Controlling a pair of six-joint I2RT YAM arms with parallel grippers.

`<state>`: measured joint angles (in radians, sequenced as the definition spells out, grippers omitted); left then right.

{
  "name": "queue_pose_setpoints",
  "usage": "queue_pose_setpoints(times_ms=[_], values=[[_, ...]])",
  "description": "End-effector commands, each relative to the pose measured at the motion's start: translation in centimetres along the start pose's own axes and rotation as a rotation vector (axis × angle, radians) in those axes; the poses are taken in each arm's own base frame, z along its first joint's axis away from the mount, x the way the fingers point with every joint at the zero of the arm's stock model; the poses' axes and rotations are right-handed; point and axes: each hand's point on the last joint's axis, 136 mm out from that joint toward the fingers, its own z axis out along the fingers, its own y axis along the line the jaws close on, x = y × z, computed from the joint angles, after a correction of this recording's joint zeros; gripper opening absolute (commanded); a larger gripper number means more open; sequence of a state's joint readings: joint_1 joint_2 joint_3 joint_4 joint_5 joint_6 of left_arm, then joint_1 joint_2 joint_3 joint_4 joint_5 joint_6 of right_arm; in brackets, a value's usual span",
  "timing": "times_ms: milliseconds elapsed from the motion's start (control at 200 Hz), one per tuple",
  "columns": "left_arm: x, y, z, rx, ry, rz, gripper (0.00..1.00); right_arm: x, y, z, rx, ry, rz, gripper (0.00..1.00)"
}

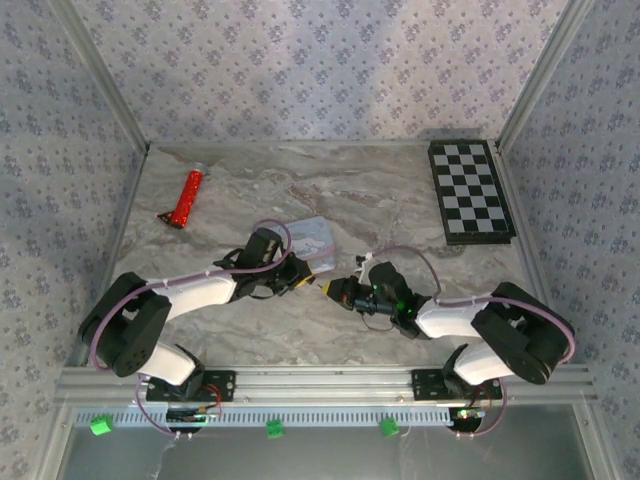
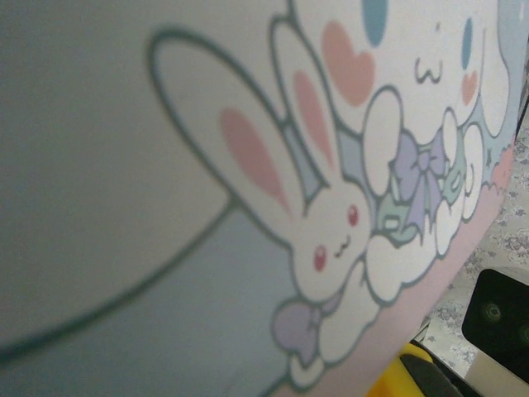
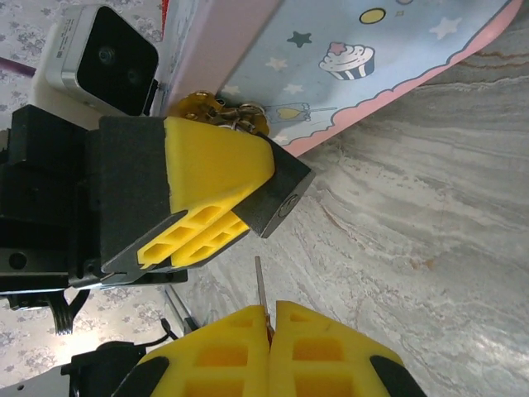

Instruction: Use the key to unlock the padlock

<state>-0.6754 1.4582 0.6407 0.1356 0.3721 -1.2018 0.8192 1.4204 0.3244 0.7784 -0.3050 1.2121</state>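
Note:
The small dark padlock (image 3: 279,192) is pinched between the yellow fingers of my left gripper (image 3: 248,186), right beside the pastel cartoon tin (image 3: 331,58). Its keyhole face points down toward my right gripper (image 3: 269,314). That gripper is shut on the key (image 3: 260,283), whose thin blade sticks up from between the fingers. The blade tip stops a short gap below the padlock and does not touch it. From above, the left gripper (image 1: 298,280) and right gripper (image 1: 342,290) face each other at mid-table, just in front of the tin (image 1: 312,240). The tin's bunny print (image 2: 331,231) sits very close to the left wrist camera.
A red tube (image 1: 186,197) lies at the back left of the marble table. A black-and-white checkerboard (image 1: 471,190) lies at the back right. Patterned walls close in three sides. A brass ring fitting (image 3: 216,111) hangs at the tin's edge above the padlock.

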Motion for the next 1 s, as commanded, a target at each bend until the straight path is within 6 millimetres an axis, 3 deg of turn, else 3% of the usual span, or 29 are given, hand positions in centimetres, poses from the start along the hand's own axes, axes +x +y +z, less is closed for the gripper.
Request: queue_pose_setpoints(times_ms=[0,575,994], values=[[0.3,-3.3,-0.9,0.12,0.009,0.023,0.0,-0.2,1.0,0.5,-0.061,0.021,-0.009,0.0],[0.1,-4.0,-1.0,0.168,-0.002,-0.01,0.0,-1.1,-0.7,1.1,-0.209,0.038,0.091,0.0],[-0.2,-4.2,-0.7,0.201,-0.01,-0.026,0.0,-2.6,0.3,0.2,-0.248,0.018,0.083,0.0]])
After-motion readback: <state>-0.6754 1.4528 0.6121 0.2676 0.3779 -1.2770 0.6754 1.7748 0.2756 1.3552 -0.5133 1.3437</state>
